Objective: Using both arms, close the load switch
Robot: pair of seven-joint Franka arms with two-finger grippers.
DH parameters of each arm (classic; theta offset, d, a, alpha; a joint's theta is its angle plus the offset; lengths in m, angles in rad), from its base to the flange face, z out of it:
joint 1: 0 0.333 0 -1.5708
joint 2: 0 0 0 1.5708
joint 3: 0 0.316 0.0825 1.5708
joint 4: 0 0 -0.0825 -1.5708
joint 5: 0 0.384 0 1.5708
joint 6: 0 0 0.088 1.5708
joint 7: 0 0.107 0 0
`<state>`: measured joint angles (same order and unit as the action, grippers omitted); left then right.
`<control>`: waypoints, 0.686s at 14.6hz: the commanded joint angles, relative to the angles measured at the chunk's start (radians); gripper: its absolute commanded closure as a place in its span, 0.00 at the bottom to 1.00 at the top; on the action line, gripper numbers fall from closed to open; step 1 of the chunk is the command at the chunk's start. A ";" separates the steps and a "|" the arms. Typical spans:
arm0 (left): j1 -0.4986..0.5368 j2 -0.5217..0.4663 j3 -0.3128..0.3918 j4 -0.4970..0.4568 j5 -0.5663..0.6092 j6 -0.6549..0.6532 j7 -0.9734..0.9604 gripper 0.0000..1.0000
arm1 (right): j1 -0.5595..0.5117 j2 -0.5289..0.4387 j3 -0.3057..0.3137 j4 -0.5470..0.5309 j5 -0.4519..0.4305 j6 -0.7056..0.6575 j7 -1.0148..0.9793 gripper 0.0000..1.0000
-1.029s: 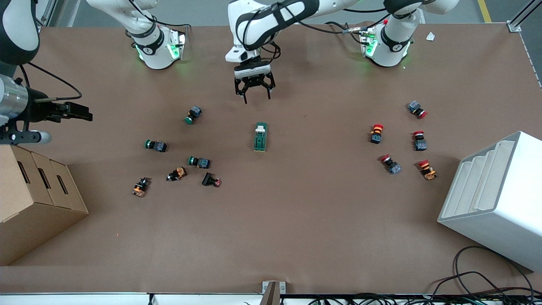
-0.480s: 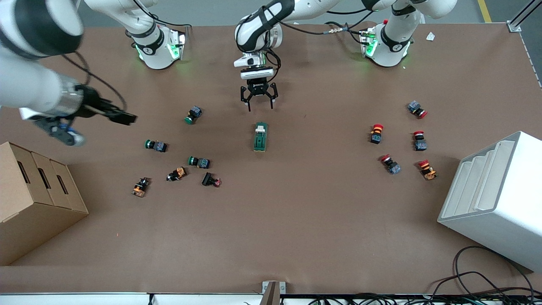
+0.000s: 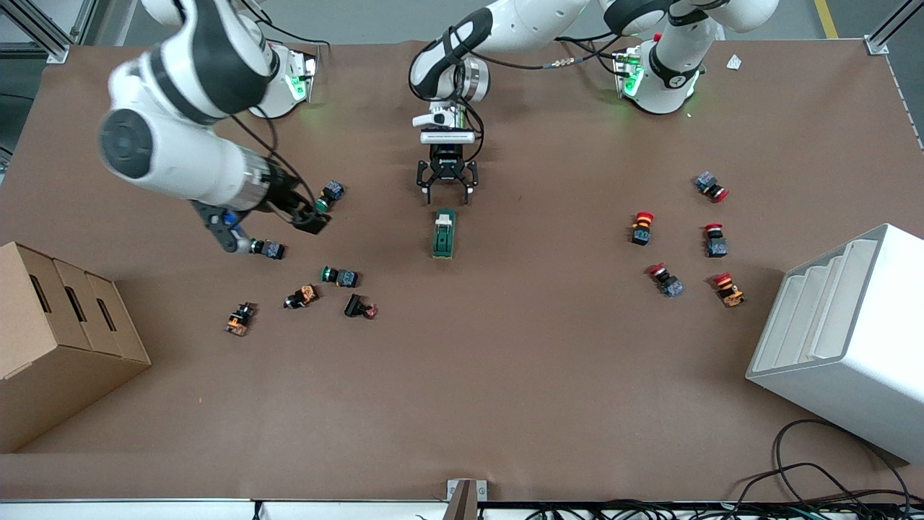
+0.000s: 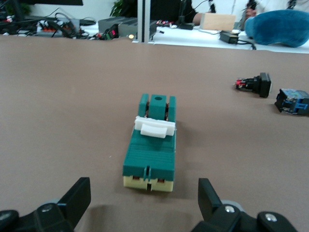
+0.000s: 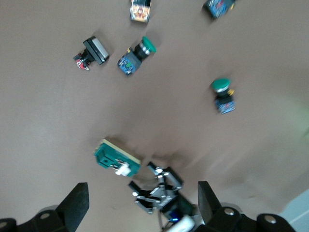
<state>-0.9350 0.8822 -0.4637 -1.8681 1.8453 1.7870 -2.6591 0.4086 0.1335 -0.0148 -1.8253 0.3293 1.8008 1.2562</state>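
Note:
The load switch [image 3: 444,233] is a dark green block with a white lever tab. It lies on the brown table near the middle. My left gripper [image 3: 447,192] is open and hangs low just off the switch's lever end, on the side toward the robot bases. In the left wrist view the switch [image 4: 150,145] lies straight ahead between my open fingers [image 4: 77,200], untouched. My right gripper [image 3: 309,217] is open and empty, up over the green push-buttons toward the right arm's end. The right wrist view shows the switch [image 5: 117,158] with the left gripper [image 5: 159,191] beside it.
Green push-buttons [image 3: 330,195] [image 3: 267,248] [image 3: 339,276] and other small buttons [image 3: 302,296] [image 3: 359,308] lie toward the right arm's end. Red mushroom buttons [image 3: 641,227] lie toward the left arm's end. A cardboard box [image 3: 58,339] and a white rack [image 3: 844,332] stand at the table's ends.
My right arm has swung in from the table's edge to over the green push-buttons. My left gripper has come down and closer to the switch's lever end.

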 commanded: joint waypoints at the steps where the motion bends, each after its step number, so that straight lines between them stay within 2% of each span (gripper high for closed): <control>1: -0.004 0.009 0.010 0.007 0.058 -0.017 -0.008 0.01 | 0.099 0.073 -0.010 -0.023 0.020 0.130 0.149 0.00; 6: -0.019 0.044 0.051 0.026 0.112 -0.023 0.001 0.01 | 0.254 0.256 -0.010 -0.025 0.030 0.383 0.298 0.00; 10: -0.030 0.075 0.053 0.032 0.104 -0.038 0.014 0.01 | 0.326 0.270 -0.010 -0.101 0.028 0.538 0.298 0.00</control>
<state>-0.9493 0.9240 -0.4194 -1.8579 1.9440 1.7571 -2.6553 0.6993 0.4332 -0.0133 -1.8652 0.3347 2.2700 1.5485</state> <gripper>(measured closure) 0.013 0.000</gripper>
